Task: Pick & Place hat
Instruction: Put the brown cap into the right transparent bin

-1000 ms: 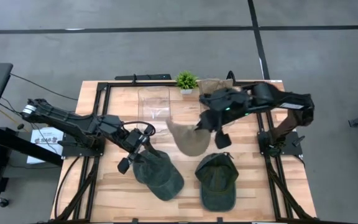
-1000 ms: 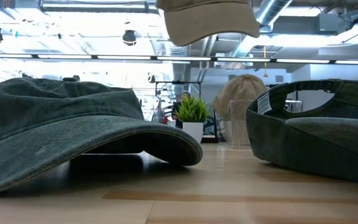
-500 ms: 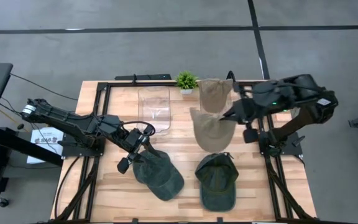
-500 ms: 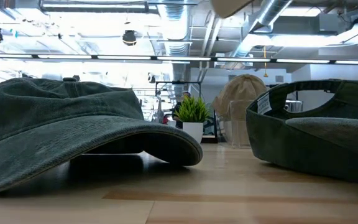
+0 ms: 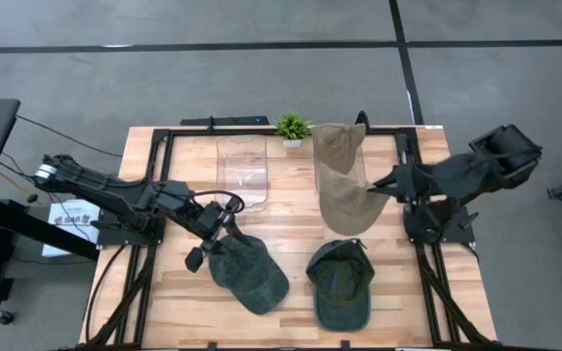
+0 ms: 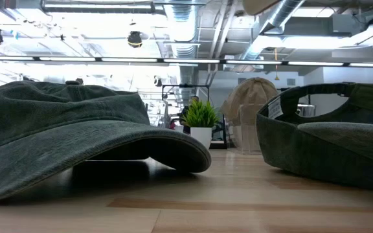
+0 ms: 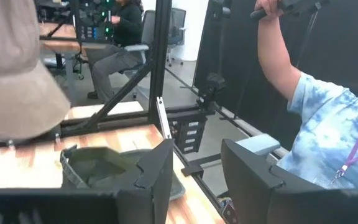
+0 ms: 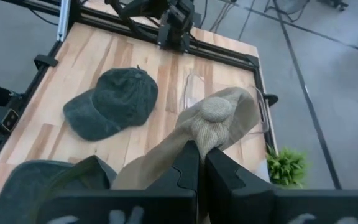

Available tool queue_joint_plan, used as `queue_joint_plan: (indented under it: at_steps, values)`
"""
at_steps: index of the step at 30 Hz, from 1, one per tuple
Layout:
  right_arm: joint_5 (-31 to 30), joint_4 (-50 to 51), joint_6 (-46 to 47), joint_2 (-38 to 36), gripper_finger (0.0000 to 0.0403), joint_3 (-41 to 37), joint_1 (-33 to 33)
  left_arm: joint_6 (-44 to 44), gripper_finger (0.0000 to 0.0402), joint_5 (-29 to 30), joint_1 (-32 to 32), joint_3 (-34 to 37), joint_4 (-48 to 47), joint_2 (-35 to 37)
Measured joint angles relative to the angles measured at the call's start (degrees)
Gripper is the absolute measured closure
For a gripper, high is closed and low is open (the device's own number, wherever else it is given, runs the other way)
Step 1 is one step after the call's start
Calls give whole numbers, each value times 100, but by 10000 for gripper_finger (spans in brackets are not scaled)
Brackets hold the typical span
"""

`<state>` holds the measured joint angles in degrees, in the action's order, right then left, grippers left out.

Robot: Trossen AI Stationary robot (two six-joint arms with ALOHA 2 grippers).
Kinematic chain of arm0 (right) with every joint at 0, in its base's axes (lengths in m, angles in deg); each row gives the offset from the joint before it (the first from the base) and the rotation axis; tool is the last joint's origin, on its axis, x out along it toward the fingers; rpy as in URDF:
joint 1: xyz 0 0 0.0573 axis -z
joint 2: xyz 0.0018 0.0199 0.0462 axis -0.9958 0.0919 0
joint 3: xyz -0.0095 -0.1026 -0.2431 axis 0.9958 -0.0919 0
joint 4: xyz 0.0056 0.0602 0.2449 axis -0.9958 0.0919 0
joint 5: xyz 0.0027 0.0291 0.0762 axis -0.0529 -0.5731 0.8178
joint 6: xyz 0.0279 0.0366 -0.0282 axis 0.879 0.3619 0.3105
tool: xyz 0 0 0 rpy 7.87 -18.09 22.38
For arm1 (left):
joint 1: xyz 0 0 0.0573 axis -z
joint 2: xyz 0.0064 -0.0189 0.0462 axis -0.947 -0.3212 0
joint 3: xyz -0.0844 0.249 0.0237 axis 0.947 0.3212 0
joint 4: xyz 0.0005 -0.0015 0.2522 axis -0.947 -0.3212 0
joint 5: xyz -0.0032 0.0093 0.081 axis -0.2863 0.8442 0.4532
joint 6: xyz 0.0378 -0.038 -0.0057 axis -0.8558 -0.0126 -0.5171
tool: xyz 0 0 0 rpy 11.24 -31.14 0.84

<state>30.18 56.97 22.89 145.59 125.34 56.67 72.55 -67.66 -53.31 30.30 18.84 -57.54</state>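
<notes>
A tan hat (image 5: 344, 200) hangs in the air over the table's right half, with my right gripper (image 5: 382, 185) shut on it. Just beyond it, a second tan hat (image 5: 338, 144) sits on a stand at the far edge. A dark green cap (image 5: 250, 275) lies crown up at the near left. Another green cap (image 5: 340, 285) lies upturned at the near centre. My left gripper (image 7: 194, 168) is open and holds nothing. It points level, above the first cap's far left side (image 5: 210, 242). My right gripper pinches the tan hat's cloth at one edge (image 8: 192, 147) between its two shut fingers (image 8: 185, 171). The fingers slant down at it from the table's right side. The hat hangs slack below and ahead of them, clear of the table.
A clear container (image 5: 242, 171) and a small potted plant (image 5: 293, 126) stand near the far edge. Black frame rails (image 5: 161, 166) run along the table's sides. Beyond the table, the left wrist view shows a person in a light blue shirt (image 7: 319, 130).
My right gripper has carried the tan hat from the table's middle toward the right edge and somewhat up, turning as it went. The hat has risen almost out of the top of the low view. It now hangs beside the hat on the stand.
</notes>
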Motion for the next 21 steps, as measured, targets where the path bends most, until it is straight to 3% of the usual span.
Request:
queue_joint_plan:
  at_steps: [4, 14, 21]
  values:
    - [-355, 264, 329, -3, 403, 0, -405, -2, 268, 305, 3, 170, 50, 0]
    - [-809, 280, 555, -30, 403, -93, -1174, 7, 268, 2924, -7, 907, 49, 573]
    - [-893, -99, 797, -652, 403, -1234, -1131, 2, 268, 3509, -7, 1925, 665, 1441]
